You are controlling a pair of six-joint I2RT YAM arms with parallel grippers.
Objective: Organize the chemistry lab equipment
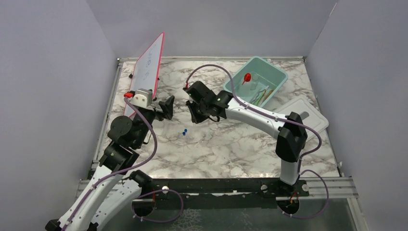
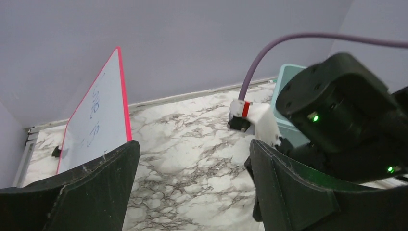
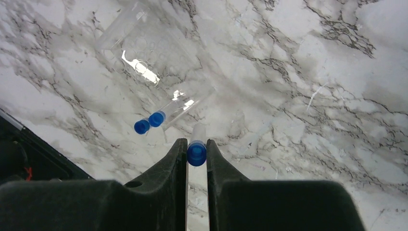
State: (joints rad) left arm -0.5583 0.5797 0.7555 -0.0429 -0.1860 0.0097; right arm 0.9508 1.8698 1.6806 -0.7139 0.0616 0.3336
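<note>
Left end effector [image 2: 192, 147]: jaws wide, nothing btwn them; hangs over the desk [image 1: 231, 144] near its left edge, close to the whiteboard.
Right end effector [image 3: 195, 143]: narrow, pinched on a blue-capped tube [image 3: 197, 154] at the cap end; the clear body sticks out past the fingertips toward the desk.
Spare tubes [image 3: 150, 120]: two more w/ blue caps side by side, standing upright left of ctr, about midway btwn near and far edges of the desk; just beside the held one, not touching it.
Clear rack: transparent, standing on the desk where the spare tubes are; can't tell if it touches them.
Teal tub [image 1: 271, 66]: far right corner of the desk, open.
Red funnel [image 1: 247, 77]: inside the tub, toward its left side; a few thin long items lie next to it, too small to tell apart.
White lid [image 1: 308, 118]: flat by the right edge, just beside the tub on its near side.
Whiteboard [image 2: 96, 125]: pink-edged, propped at a tilt along the left edge, toward the far left corner.
</note>
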